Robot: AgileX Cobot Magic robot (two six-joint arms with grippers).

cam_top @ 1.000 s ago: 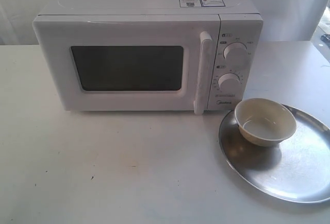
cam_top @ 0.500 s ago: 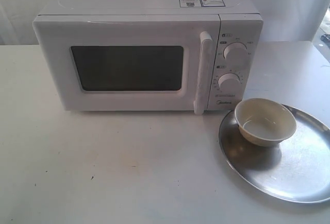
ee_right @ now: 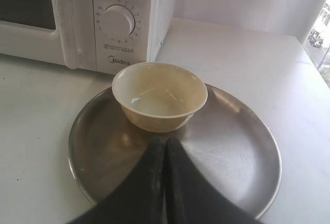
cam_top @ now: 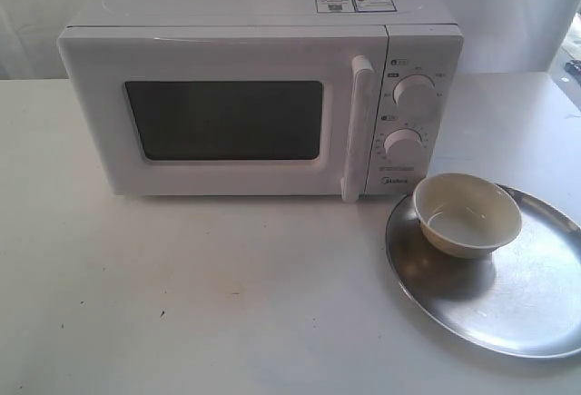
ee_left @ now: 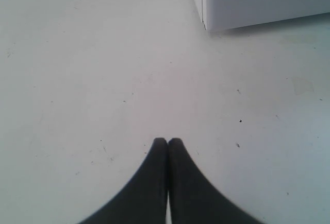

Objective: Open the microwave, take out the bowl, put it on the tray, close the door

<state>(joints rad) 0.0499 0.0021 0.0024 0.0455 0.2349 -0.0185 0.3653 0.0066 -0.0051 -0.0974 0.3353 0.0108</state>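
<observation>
Two grippers show, each in its own wrist view, and both have their dark fingers pressed tight together with nothing between them. The left gripper (ee_left: 167, 140) hangs over the bare white table (ee_left: 77, 80), short of the microwave (ee_left: 247, 7), on the side of its lower front corner at the window end. The right gripper (ee_right: 166, 140) hangs over the tray (ee_right: 232, 147), its tips close before the bowl (ee_right: 160, 95); I cannot tell whether they touch it.

The tray is large, round and shallow, shiny silver metal with a low raised rim. It lies flat on the table just in front of the microwave's knob end and reaches out past that side. The bowl sits upright in it, on the part of the tray nearest the microwave, just below the control panel. It is small and round, cream-white, with smooth sides and a glossy inside that catches the light, and it takes up only a small share of the tray.

Behind them stands the microwave, a big white box. Its door (cam_top: 100, 123) is shut flush with the front. The door carries a dark rectangular window (cam_top: 223, 120) and a vertical white bar handle (cam_top: 356, 132), which stands between the window and the panel. On the panel are two round white knobs (cam_top: 414, 95), one above the other, with a small grey logo (cam_top: 393, 178) under the lower one. A sticker (cam_top: 354, 1) lies on the microwave's top, above the handle.
</observation>
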